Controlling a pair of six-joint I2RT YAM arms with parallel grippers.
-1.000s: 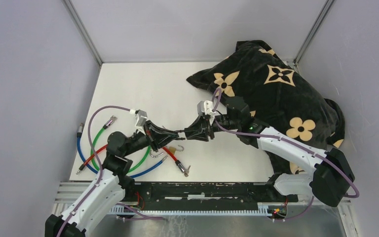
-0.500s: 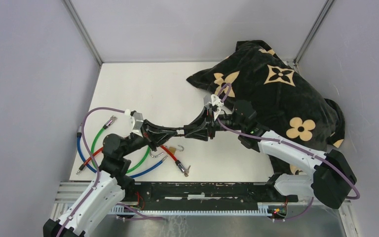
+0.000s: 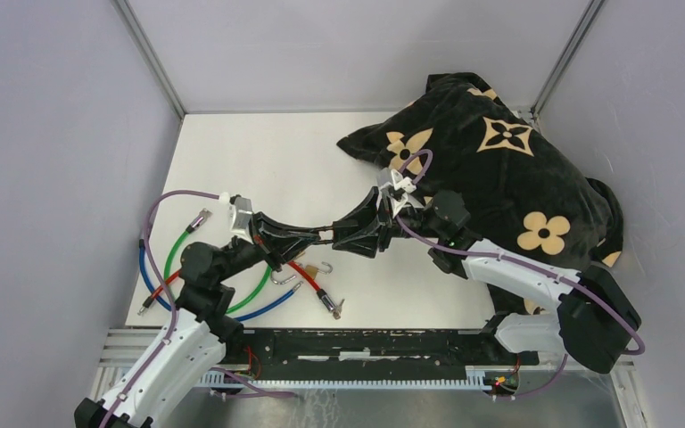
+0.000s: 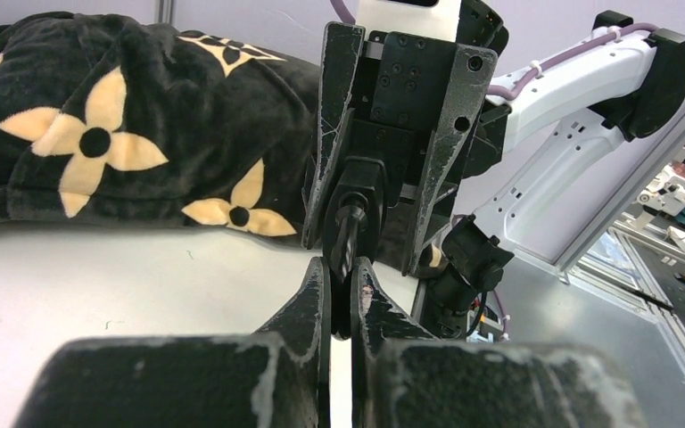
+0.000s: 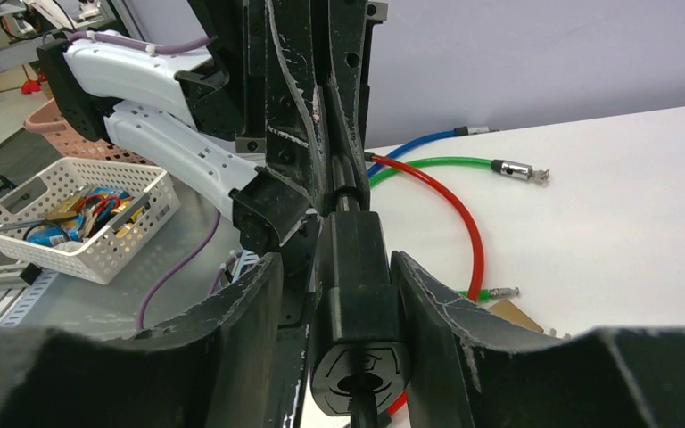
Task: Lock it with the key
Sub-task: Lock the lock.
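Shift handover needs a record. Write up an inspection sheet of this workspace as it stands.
Surface: white table.
Job's things: black lock, between jaws; key, barely visible, at its far end.
Clutter: flowered blanket far right; metal hook.
Grippers: left gripper shut on lock's shackle; right gripper opening around lock.
Cables: red cable, green cable, blue cable looped near left.
Surroundings: grey walls; basket off the table.

White-shelled left arm (image 3: 165, 352) and right arm (image 3: 522, 272), black joints, purple cables (image 3: 178, 194) (white ties), black fingers (image 4: 334, 134) scuffed.
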